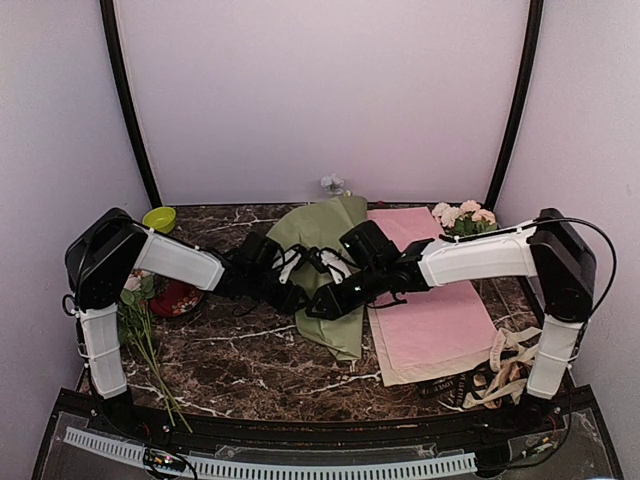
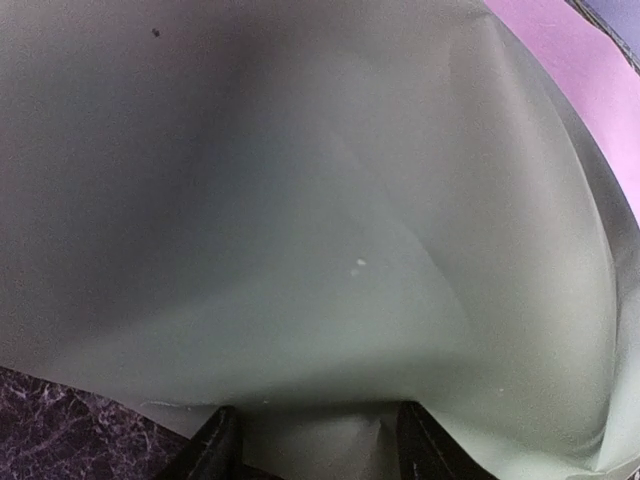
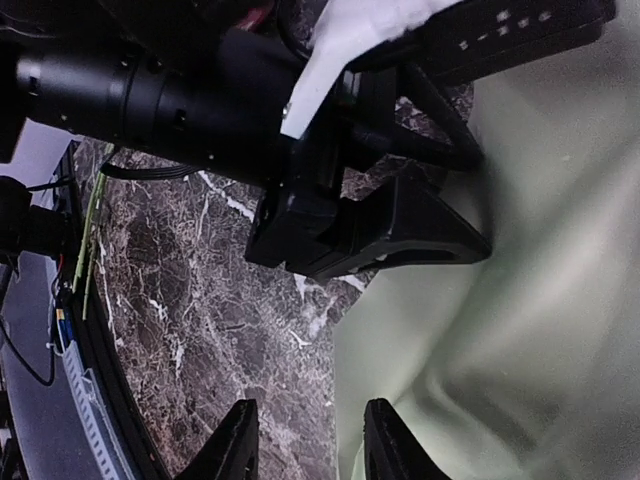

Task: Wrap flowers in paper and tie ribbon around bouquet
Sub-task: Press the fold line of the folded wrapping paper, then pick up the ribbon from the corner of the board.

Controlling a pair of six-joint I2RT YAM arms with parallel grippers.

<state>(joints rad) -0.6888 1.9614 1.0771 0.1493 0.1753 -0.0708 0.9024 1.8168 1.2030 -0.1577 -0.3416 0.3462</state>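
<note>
The sage-green paper (image 1: 328, 250) lies folded and bunched on the marble table, from the back wall toward the middle. Both grippers meet at its left edge. My left gripper (image 2: 320, 452) stands open, its fingers (image 2: 215, 450) either side of a flat layer, with a raised fold filling the view ahead. My right gripper (image 3: 310, 442) is open over the paper's edge (image 3: 470, 340), marble under one finger and paper by the other. The flowers (image 1: 140, 320) lie at the far left, stems pointing to the front edge. The black ribbon (image 1: 447, 385) lies at the front right.
A pink sheet (image 1: 430, 300) lies right of the paper, on a tan one. Pink-and-white blossoms (image 1: 465, 217) sit at the back right. A cream ribbon (image 1: 505, 365) is heaped by the right arm's base. A green bowl (image 1: 160, 218) and a red one (image 1: 178, 298) stand at the left.
</note>
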